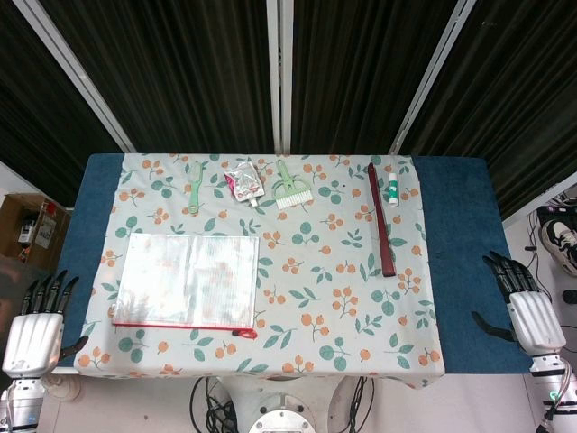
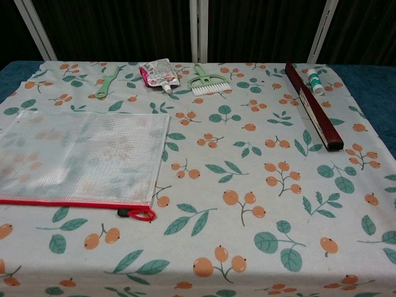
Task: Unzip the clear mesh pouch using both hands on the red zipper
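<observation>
Table [image 1: 464, 262] under a leaf-and-berry cloth [image 1: 325, 298] carries everything. Next in size, the clear mesh pouch [image 1: 187, 280] lies flat on the cloth's near-left part, its red zipper [image 1: 176, 325] along the near edge, pull tab [image 2: 141, 214] at the right end. Left hand [image 1: 36, 325] hovers off the table's left edge, right hand [image 1: 527, 311] off the right; both have fingers spread, holding nothing. Along the far side: dark red strip [image 1: 380, 221], green brush [image 1: 290, 188], crumpled packet [image 1: 243, 182], green handled tool [image 1: 195, 188], small tube [image 1: 393, 188].
</observation>
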`<state>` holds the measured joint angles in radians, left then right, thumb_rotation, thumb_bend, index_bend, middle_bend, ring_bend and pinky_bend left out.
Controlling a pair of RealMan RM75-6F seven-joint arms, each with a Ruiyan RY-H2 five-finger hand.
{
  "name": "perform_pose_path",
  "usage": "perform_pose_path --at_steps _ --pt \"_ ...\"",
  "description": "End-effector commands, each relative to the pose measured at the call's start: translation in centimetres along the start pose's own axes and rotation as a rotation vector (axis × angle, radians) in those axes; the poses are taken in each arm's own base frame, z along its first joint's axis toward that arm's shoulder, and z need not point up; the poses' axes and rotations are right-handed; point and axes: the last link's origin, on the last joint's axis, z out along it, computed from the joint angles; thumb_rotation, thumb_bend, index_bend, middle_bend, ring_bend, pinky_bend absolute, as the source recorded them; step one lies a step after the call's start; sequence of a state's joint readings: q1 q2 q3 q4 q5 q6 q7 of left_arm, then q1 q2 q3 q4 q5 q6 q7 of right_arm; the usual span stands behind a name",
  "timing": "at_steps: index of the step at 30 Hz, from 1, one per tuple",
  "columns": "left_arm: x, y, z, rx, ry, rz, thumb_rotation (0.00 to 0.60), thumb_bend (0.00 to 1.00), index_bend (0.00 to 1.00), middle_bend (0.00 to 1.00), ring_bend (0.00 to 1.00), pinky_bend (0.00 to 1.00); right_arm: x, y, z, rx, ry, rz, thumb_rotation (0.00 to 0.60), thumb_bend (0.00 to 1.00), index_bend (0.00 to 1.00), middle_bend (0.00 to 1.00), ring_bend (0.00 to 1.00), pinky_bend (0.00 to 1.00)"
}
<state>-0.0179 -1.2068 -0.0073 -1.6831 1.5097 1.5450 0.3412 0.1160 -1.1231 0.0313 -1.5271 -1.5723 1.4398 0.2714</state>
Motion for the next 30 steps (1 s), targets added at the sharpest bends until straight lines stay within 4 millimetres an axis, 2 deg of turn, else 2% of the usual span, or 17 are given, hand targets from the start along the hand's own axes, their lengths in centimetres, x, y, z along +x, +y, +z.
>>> perform_pose_path --at_steps 1,10,15,18,25,30 --pt "-0.2 0.1 0.1 0.006 -0.010 -0.006 0.600 0.00 0.10 0.03 0.00 0.08 -0.1 -0.2 0.5 0.009 0.006 -0.001 0.600 0.18 0.00 0.00 0.00 0.00" --pt "-0.3 0.7 0.3 -0.016 -0.016 -0.015 0.600 0.00 0.11 0.03 0.00 0.08 -0.2 -0.6 1.7 0.033 0.005 -0.005 0.600 0.18 0.00 0.00 0.00 0.00" --pt "0.3 2.9 1.4 -0.139 0.003 -0.018 0.600 0.00 0.14 0.03 0.00 0.08 0.7 -1.0 2.0 0.061 0.029 -0.017 0.600 0.18 0.00 0.00 0.00 0.00" --pt "0.7 5.9 2.3 -0.297 0.005 -0.026 0.600 0.00 0.20 0.05 0.00 0.08 1.2 -1.6 2.2 0.091 0.042 -0.019 0.600 0.18 0.00 0.00 0.00 0.00" --pt "0.1 15.4 4.1 -0.701 -0.069 -0.077 0.600 0.08 0.31 0.09 0.01 0.08 1.3 -2.6 2.6 0.138 0.026 -0.031 0.600 0.18 0.00 0.00 0.00 0.00" --pt "-1.1 20.1 5.4 -0.819 -0.121 -0.067 0.600 0.11 0.36 0.10 0.01 0.08 1.3 -2.7 2.5 0.143 0.020 -0.037 0.600 0.18 0.00 0.00 0.00 0.00"
